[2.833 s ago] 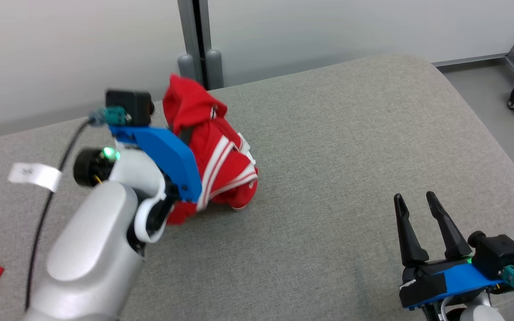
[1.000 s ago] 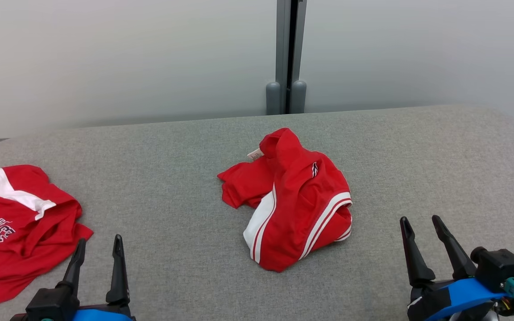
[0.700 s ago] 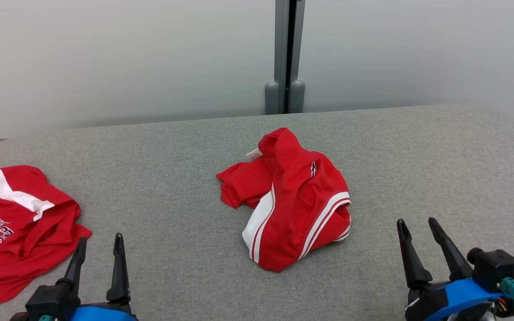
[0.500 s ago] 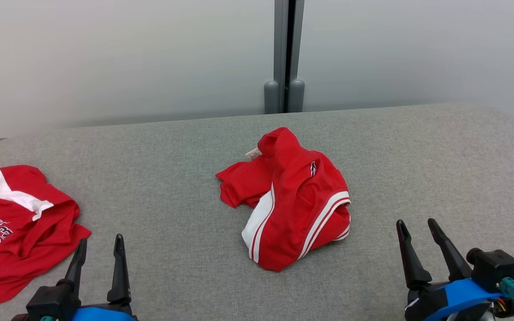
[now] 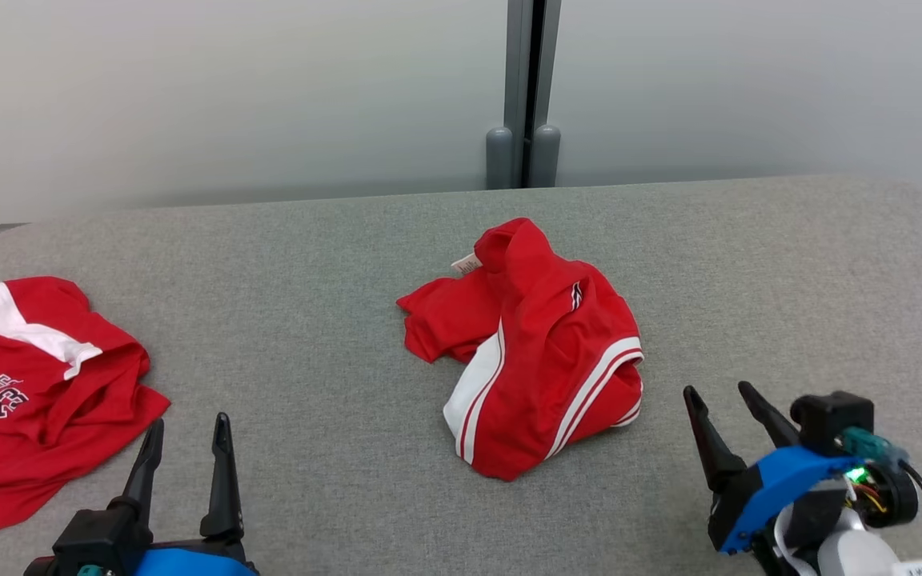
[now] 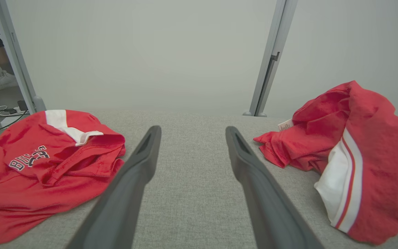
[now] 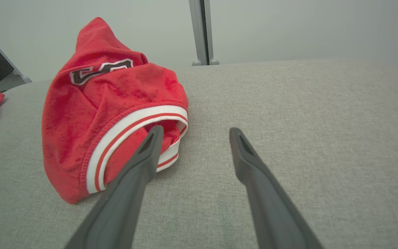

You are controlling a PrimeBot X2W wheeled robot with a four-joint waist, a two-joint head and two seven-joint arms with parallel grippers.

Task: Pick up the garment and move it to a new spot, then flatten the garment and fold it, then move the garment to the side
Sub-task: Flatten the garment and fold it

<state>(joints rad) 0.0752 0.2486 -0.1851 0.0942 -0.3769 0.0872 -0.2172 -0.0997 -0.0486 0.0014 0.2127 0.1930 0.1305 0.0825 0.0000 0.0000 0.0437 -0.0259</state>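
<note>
Lettering is seen on a second red shirt crumpled at the left end of the grey surface, just beside the left hand, whose fingers are spread and empty. The garment is heaped mid-surface, its long axis laid far to near, peak toward the wall, striped hem opening turned toward the right hand, likewise spread, near but apart.

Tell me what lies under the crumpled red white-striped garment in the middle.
The crumpled red white-striped garment rests on the grey fabric-covered table, visible all round it. Anything beneath its folds is covered and cannot be seen.
</note>
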